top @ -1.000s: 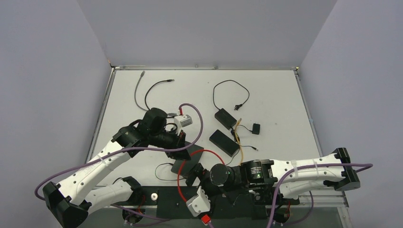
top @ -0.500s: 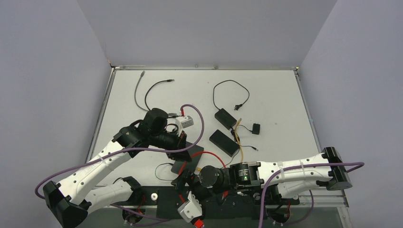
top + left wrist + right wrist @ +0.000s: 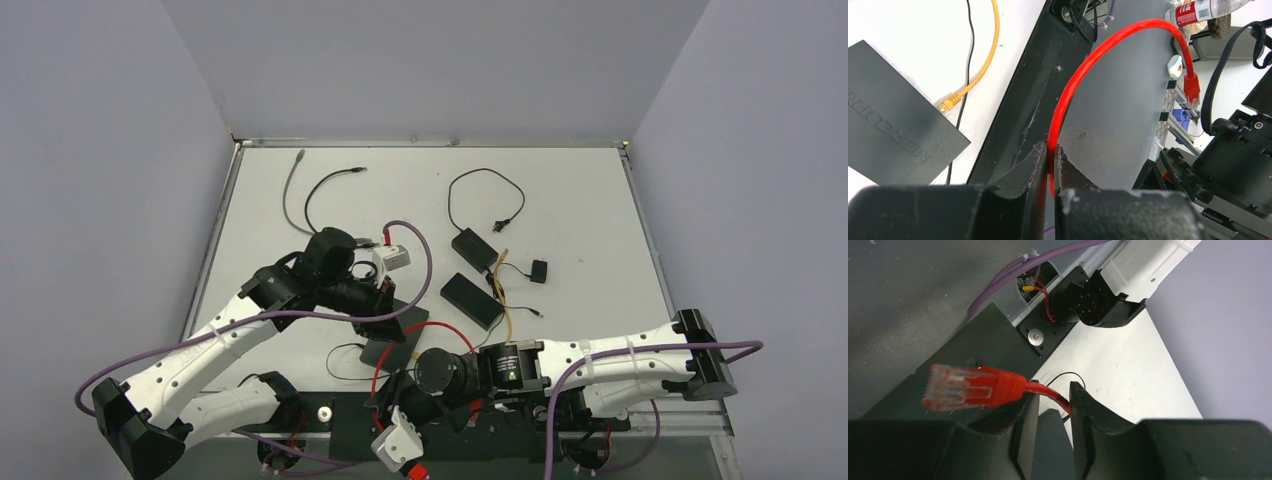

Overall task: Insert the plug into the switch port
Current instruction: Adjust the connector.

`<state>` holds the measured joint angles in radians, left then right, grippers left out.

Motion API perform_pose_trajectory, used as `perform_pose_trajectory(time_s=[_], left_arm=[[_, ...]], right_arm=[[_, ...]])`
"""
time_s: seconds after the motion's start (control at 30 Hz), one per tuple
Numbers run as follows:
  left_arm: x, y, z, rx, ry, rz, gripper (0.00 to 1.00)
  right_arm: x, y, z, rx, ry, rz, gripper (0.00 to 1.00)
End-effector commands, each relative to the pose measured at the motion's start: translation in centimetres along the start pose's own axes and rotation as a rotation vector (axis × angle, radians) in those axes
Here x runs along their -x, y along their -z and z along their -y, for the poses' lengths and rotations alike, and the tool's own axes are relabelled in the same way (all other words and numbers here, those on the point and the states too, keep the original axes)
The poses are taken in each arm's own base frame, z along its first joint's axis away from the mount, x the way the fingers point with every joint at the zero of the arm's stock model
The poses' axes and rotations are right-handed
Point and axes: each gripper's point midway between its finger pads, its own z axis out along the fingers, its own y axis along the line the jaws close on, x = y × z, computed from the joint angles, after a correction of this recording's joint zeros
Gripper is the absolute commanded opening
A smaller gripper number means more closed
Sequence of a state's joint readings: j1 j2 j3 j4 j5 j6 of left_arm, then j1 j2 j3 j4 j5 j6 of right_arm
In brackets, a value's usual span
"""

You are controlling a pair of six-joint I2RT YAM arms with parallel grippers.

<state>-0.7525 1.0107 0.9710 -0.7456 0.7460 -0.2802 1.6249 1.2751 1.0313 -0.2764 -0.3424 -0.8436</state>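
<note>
The left gripper (image 3: 1050, 150) has its fingers pressed tight on the red network cable (image 3: 1128, 37) partway along. From there the cable arches over to the clear plug with its red boot (image 3: 965, 386). The plug is in the air by the near edge of the white counter (image 3: 560, 200), well apart from the flat black switch box (image 3: 893, 125). The right gripper (image 3: 1048, 405) straddles the cable just behind the boot, fingers partly spread; I cannot tell whether they bite. A good grip lands close behind the plug and square to it, so the tip cannot droop. The left hold should then allow slack as the plug travels to a port, whose face no view shows.
</note>
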Motion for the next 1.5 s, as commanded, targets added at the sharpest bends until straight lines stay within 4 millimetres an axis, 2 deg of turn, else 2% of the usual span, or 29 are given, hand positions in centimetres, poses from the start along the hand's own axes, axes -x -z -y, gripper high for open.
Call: perform_pose_trajectory(time_s=[0.0,0.17,0.33,0.43,0.5,0.6,0.77,0.93,1.0,1.17,1.2,1.33,1.47], left_arm=[[1.7,0.1,1.5,-0.059,-0.062,0.043,0.0],[2.1,-0.1,1.5,-0.065,-0.059,0.044,0.0],[2.5,-0.6,1.3,-0.065,-0.046,0.046,0.0],[2.8,-0.9,0.9,-0.048,-0.032,0.051,0.0],[3.0,-1.1,0.5,-0.032,-0.025,0.052,0.04],[3.3,-1.2,-0.4,0.017,-0.013,0.059,0.15],[4.1,-1.0,-1.8,0.115,-0.007,0.082,0.28],[5.2,-0.6,-2.9,0.195,-0.002,0.102,0.37],[5.7,-0.3,-4.0,0.27,0.008,0.112,0.41],[7.4,2.5,-7.0,0.536,0.042,0.185,0.46],[7.8,2.9,-7.1,0.557,0.044,0.204,0.47],[8.7,4.4,-7.2,0.61,0.062,0.295,0.51],[9.1,5.5,-5.8,0.577,0.064,0.38,0.51]], right_arm=[[2.8,0.1,1.7,-0.037,0.014,0.088,0.23],[2.9,0.0,1.7,-0.034,0.008,0.098,0.17],[3.1,-0.4,1.8,-0.042,-0.011,0.114,0.0],[3.0,-0.5,2.1,-0.061,-0.044,0.112,0.0],[3.0,-0.4,2.3,-0.084,-0.069,0.117,0.0],[2.8,0.1,2.7,-0.129,-0.113,0.116,0.0],[1.4,1.1,2.7,-0.192,-0.181,0.067,0.0],[-0.4,3.0,2.8,-0.281,-0.216,0.005,0.0],[-1.4,3.8,2.8,-0.325,-0.236,-0.03,0.0],[-4.4,6.7,2.9,-0.468,-0.299,-0.143,0.0],[-5.5,7.3,3.0,-0.515,-0.315,-0.19,0.0],[-7.6,9.8,3.6,-0.65,-0.357,-0.276,0.0],[-9.0,11.8,4.1,-0.775,-0.401,-0.328,0.0]])
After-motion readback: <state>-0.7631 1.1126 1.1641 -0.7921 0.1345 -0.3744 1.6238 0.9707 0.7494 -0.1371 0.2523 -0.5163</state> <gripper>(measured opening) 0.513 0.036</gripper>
